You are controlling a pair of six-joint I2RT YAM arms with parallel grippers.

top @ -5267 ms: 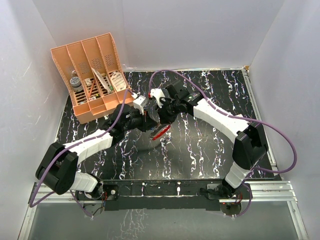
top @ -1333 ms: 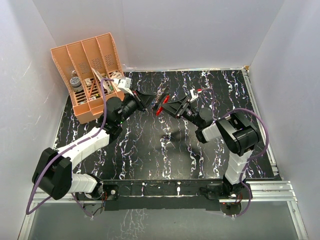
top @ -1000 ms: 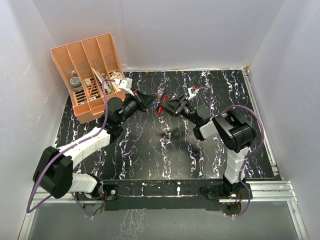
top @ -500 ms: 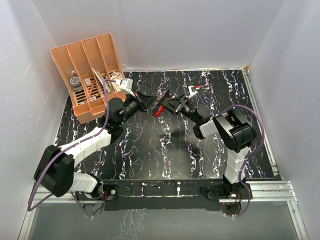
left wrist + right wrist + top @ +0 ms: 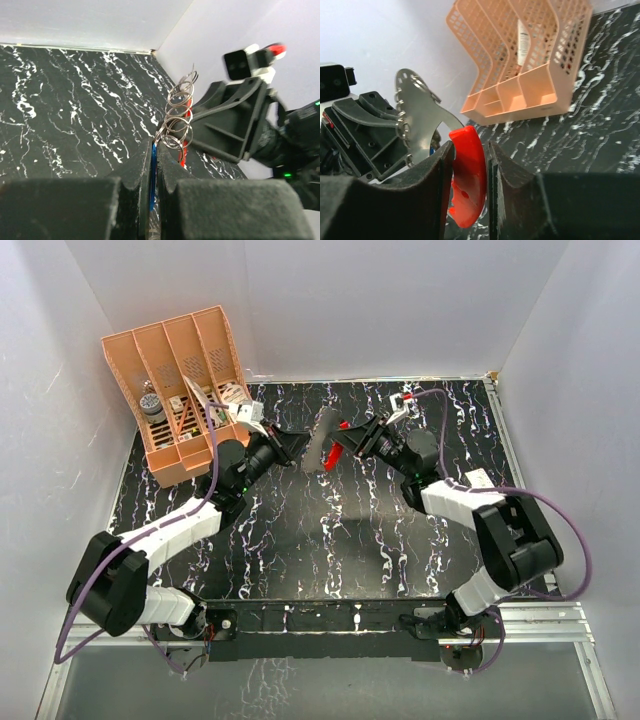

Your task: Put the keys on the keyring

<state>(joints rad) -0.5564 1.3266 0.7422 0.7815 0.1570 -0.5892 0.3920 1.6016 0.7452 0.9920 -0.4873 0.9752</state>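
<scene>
Above the counter (image 5: 300,540), mid-air: the right jaws have just narrowed onto the keyring's (image 5: 467,185) red side. The left jaws pinch the blue-headed key (image 5: 152,167) tight, its split rings (image 5: 179,112) just beside it. Threading looks close!

Bright even light, soft shadows, blurred foregrounds

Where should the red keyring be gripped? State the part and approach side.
Grip the keyring by its curved red side, across the flat faces, from the right, as the right fingers do; its silver side is left free toward the blue key.
</scene>
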